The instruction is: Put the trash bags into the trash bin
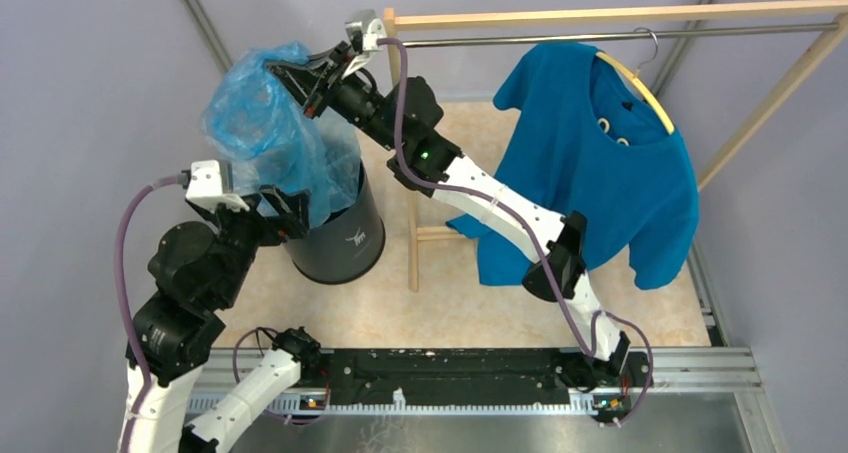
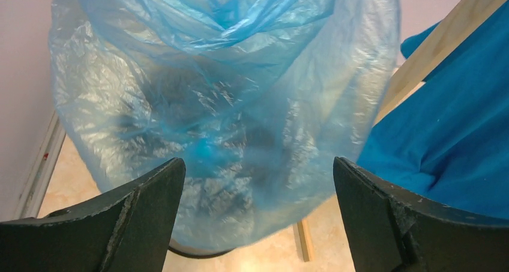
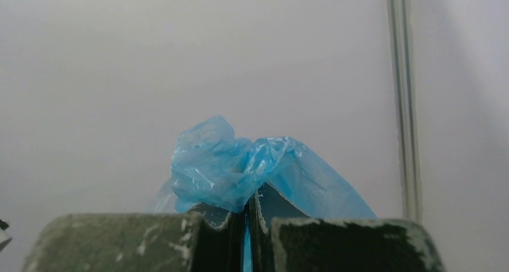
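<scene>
The translucent light-blue trash bag (image 1: 262, 133) hangs puffed out above the black round trash bin (image 1: 340, 241), and its lower end hangs over the bin's mouth. My right gripper (image 1: 290, 78) is shut on the bag's bunched top; the pinched plastic (image 3: 228, 170) sticks out above the closed fingers. My left gripper (image 1: 285, 213) is open and empty at the bin's near-left rim, just beside the bag. In the left wrist view the bag (image 2: 222, 104) fills the frame beyond the spread fingers (image 2: 144, 212), and a sliver of the bin's rim (image 2: 198, 252) shows under it.
A blue T-shirt (image 1: 600, 163) hangs on a yellow hanger from a wooden clothes rack (image 1: 610, 15) to the right of the bin. A rack post (image 1: 412, 243) stands close beside the bin. Grey walls close in left and right.
</scene>
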`<state>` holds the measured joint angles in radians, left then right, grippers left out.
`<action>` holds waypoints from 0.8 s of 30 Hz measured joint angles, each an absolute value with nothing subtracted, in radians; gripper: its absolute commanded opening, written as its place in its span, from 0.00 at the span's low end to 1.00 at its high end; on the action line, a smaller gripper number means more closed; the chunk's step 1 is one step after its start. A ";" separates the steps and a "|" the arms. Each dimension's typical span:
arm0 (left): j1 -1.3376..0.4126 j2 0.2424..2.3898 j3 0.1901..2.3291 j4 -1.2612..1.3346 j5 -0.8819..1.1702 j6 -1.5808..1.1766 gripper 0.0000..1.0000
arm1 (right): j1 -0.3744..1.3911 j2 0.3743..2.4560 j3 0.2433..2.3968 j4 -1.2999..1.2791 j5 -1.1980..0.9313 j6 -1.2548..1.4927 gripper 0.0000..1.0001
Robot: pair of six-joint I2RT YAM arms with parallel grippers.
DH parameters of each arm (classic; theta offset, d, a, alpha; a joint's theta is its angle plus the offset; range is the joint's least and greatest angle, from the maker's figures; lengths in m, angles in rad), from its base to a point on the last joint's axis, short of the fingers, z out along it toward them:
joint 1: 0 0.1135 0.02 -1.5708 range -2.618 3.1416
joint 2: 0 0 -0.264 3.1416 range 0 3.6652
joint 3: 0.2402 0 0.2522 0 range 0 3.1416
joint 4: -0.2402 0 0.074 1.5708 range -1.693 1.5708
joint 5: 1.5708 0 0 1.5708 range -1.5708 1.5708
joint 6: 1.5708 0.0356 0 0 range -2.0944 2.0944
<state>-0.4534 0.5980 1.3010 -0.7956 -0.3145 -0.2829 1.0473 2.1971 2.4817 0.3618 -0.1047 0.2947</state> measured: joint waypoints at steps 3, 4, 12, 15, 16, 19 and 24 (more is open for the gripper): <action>-0.453 0.599 1.274 -0.804 -0.324 -0.298 0.99 | 1.037 2.197 2.437 0.357 -0.105 0.283 0.00; -0.453 0.603 1.264 -0.808 -0.329 -0.303 0.99 | 1.036 2.197 2.422 0.350 -0.103 0.280 0.00; -0.453 0.686 1.205 -0.807 -0.354 -0.319 0.96 | 1.029 2.178 2.299 0.308 -0.105 0.265 0.00; -0.453 0.730 1.204 -0.799 -0.384 -0.316 0.88 | 1.029 2.139 2.160 0.292 -0.089 0.262 0.00; -0.453 0.747 1.204 -0.795 -0.394 -0.319 0.86 | 1.029 2.130 2.120 0.277 -0.079 0.262 0.00; -0.453 0.802 1.205 -0.793 -0.418 -0.321 0.85 | 1.028 2.122 2.054 0.228 -0.061 0.272 0.00; -0.453 0.801 1.200 -0.784 -0.406 -0.321 0.87 | 1.022 2.097 1.963 0.152 -0.080 0.338 0.00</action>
<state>-0.4534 0.8005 1.2003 -0.7837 -0.4057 -0.3206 1.0222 2.0968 1.9629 0.1524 -0.0795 0.3382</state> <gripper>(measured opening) 0.861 0.004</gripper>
